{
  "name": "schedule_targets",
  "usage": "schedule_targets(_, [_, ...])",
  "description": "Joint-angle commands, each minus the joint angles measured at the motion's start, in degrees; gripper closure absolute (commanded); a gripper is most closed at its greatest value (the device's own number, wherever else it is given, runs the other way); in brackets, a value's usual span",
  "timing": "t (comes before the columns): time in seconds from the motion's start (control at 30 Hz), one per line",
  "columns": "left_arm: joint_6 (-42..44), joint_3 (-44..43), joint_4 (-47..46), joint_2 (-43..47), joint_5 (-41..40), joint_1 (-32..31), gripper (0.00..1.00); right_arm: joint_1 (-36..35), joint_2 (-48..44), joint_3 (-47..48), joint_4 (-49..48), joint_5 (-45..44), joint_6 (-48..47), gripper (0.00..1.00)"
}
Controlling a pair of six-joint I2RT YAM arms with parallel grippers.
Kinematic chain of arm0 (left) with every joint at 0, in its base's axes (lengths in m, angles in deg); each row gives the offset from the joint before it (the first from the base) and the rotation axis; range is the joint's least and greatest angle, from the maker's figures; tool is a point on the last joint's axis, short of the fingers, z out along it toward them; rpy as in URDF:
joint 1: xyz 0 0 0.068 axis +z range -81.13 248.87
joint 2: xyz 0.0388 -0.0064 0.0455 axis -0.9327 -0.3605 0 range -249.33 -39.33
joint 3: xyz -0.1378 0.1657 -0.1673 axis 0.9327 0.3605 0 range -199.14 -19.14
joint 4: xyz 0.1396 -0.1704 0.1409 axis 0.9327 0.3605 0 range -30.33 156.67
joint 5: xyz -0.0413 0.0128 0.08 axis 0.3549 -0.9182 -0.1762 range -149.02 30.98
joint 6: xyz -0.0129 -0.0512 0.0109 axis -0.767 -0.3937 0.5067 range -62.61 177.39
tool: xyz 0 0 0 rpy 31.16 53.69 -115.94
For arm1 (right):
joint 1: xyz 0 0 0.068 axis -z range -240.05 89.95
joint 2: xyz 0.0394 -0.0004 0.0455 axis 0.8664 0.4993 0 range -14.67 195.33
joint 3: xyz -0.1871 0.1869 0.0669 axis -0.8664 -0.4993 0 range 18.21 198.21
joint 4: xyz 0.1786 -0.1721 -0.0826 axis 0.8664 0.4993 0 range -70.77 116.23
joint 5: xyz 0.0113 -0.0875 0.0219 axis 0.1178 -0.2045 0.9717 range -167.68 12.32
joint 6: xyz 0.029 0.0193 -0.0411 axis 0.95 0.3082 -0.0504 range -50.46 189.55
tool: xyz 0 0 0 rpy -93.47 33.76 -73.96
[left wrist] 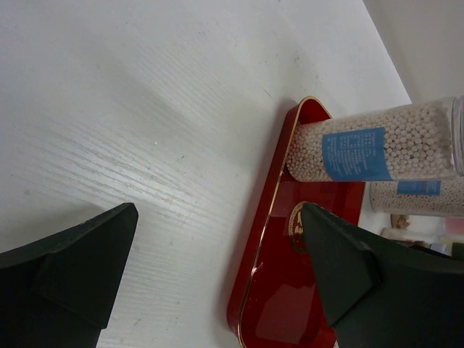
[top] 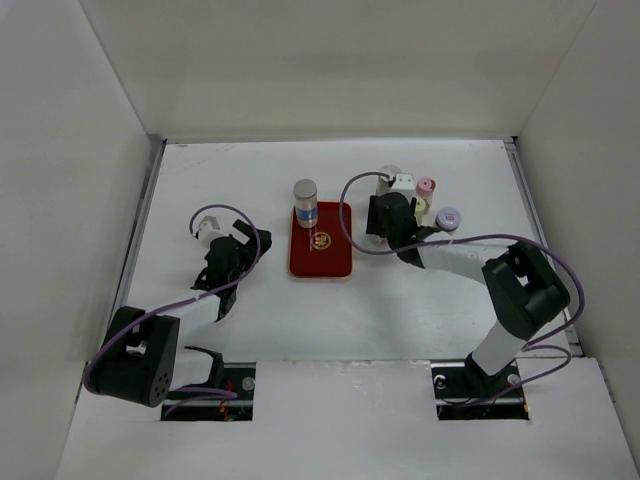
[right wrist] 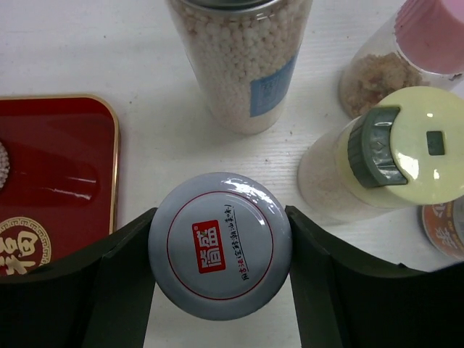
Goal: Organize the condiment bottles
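My right gripper [right wrist: 220, 250] is shut on a jar with a white, red-marked cap [right wrist: 220, 245], its fingers touching both sides of the cap, just right of the red tray [right wrist: 51, 152]. In the top view this gripper [top: 385, 222] hides the jar. Around it stand a bead-filled bottle with a blue label [right wrist: 243, 65], a pink-capped bottle [right wrist: 435, 29], a yellow-capped bottle [right wrist: 406, 145] and a blue-white cap [top: 448, 217]. A silver-capped bead bottle [top: 305, 200] stands on the tray's far end [left wrist: 377, 148]. My left gripper [left wrist: 217, 268] is open and empty, left of the tray.
The red tray [top: 322, 262] lies at the table's middle, its near part bare. White walls enclose the table on the left, back and right. The pink-capped bottle [top: 426, 187] stands close to the right gripper's far right.
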Motion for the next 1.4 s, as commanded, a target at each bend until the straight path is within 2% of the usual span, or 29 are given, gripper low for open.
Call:
schedule_targets(0.0, [-0.34,0.10,-2.81,0.00,0.62,0.35,0.00,0.50,-0.14,3.39,-3.72,-0.20,0.41,0.42])
schedule_targets(0.07, [-0.34,0.10,-2.81,0.44,-0.08,0.00,0.00,0.15,-2.95,2.86,-4.95,-1.17,0.15,0.48])
schedule_targets(0.23, [-0.43,0.10,-2.81,0.18,0.18,-0.26,0.00,-3.36,-5.42,5.40,-9.08,-1.61,-2.93,0.49])
schedule_targets(0.5, [-0.43,0.18,-3.07,0.44,-0.43,-0.08,0.00,-7.32,5.03,15.33,-10.40,1.20,-2.14,0.48])
schedule_targets(0.77, [-0.52,0.53,-3.07,0.36,0.44,0.53,0.00,-7.59,14.26,23.60,-10.67,2.52,-2.14,0.45])
schedule_targets(0.93, [-0.52,0.53,-3.07,0.62,0.70,0.44,0.00,-7.59,16.55,25.36,-10.14,2.61,-2.05,0.37])
schedule_targets(1.03, [-0.52,0.45,-3.07,0.79,0.62,0.27,0.00,-7.59,14.72,24.58,-9.97,2.61,-2.23,0.24])
schedule_targets(1.13, [-0.52,0.36,-3.07,0.27,0.70,0.09,0.00,-7.59,10.94,22.99,-9.44,2.69,-2.14,0.16])
schedule_targets(1.37, [-0.61,0.36,-3.07,0.09,0.97,0.27,0.00,-5.84,0.49,15.97,-4.25,1.73,-2.75,0.19])
